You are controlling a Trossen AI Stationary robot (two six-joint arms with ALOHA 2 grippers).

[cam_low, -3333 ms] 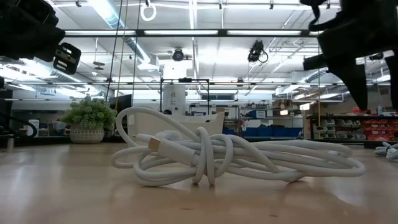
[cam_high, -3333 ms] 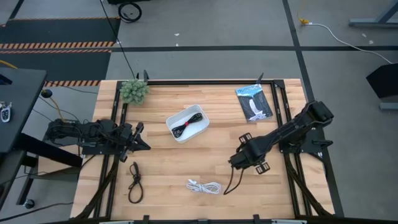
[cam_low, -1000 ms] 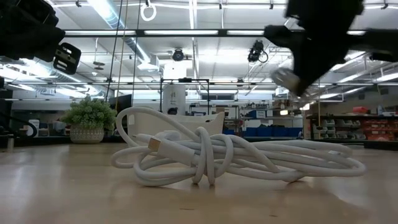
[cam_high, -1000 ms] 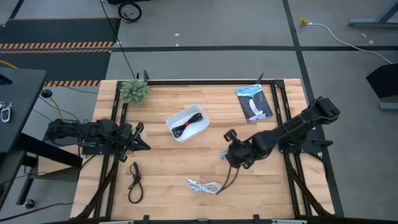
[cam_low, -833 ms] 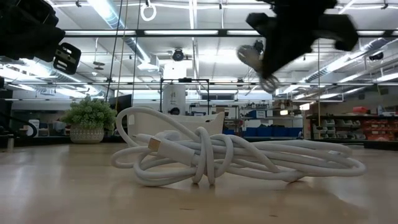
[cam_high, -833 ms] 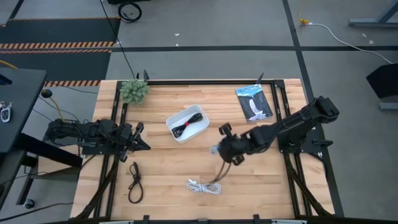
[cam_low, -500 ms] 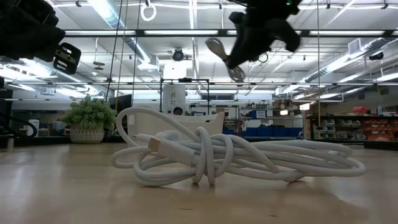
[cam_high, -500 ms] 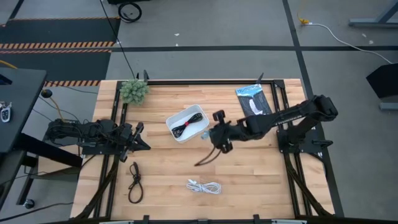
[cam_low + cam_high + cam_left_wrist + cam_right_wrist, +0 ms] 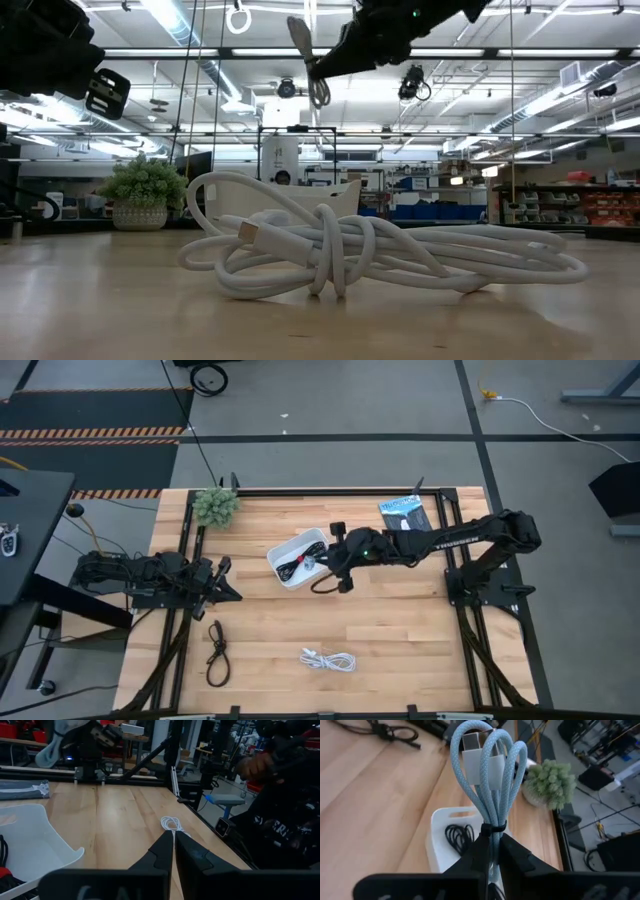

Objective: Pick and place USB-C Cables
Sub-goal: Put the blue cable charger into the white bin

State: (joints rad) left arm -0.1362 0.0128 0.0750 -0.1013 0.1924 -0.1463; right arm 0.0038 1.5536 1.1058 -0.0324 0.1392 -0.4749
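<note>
My right gripper (image 9: 322,564) is shut on a grey-blue USB-C cable bundle (image 9: 489,767) and holds it over the near right edge of the white bin (image 9: 283,550). It shows high up in the low view (image 9: 335,55). A black cable with a red tie (image 9: 293,567) lies in the bin. A white cable (image 9: 328,659) lies coiled near the table's front edge, and a black cable (image 9: 216,650) lies at the front left. My left gripper (image 9: 228,588) rests shut at the table's left side. My right gripper pinches the grey-blue bundle between its two fingers just behind its black tie (image 9: 493,826). The fingers reach toward the table's left, tipped a little down, and lie along the bundle. Loops and connector ends (image 9: 485,760) stick out past the fingertips. The bundle is lifted clear, its tail (image 9: 322,586) hanging behind.
A flat black-and-blue packet (image 9: 408,523) lies at the far right and a small potted plant (image 9: 216,506) at the far left corner. Black frame rails (image 9: 186,560) run along the table's sides. Bare wood lies between the bin and the white cable.
My right gripper has gone from near the white cable toward the table's far left, rising, until it is over the bin's edge. It has closed on the grey-blue cable, which has travelled with it clear of the table, tail trailing.
</note>
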